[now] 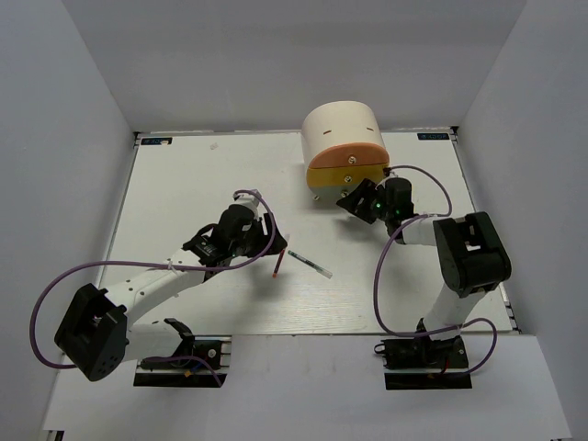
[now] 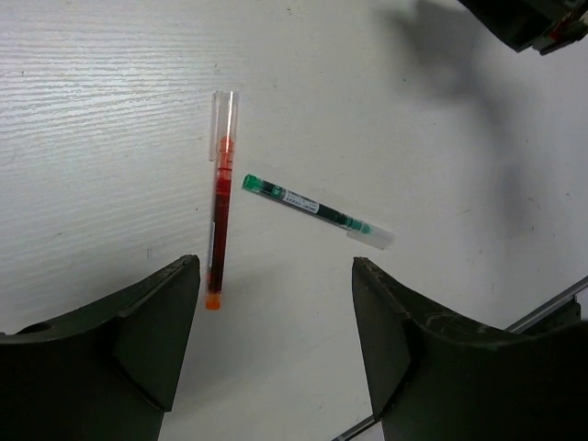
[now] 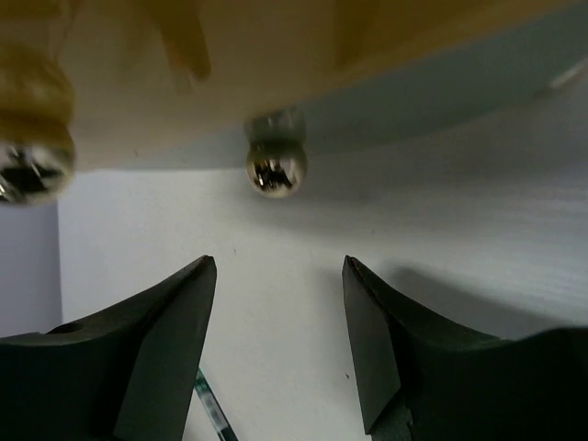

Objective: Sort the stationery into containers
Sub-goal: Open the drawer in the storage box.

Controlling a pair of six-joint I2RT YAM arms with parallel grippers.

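The left gripper (image 2: 276,268), jaws apart, hovers with the red pen (image 2: 220,216) at eleven o'clock (probably light, stiff, slippery), best pinched mid-barrel.

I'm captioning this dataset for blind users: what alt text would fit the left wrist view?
A red pen and a clear pen lie close together on the white table, ahead of the left gripper, whose dark fingers are open. The red pen points nearly straight away from the camera. The clear pen slants off to its right.
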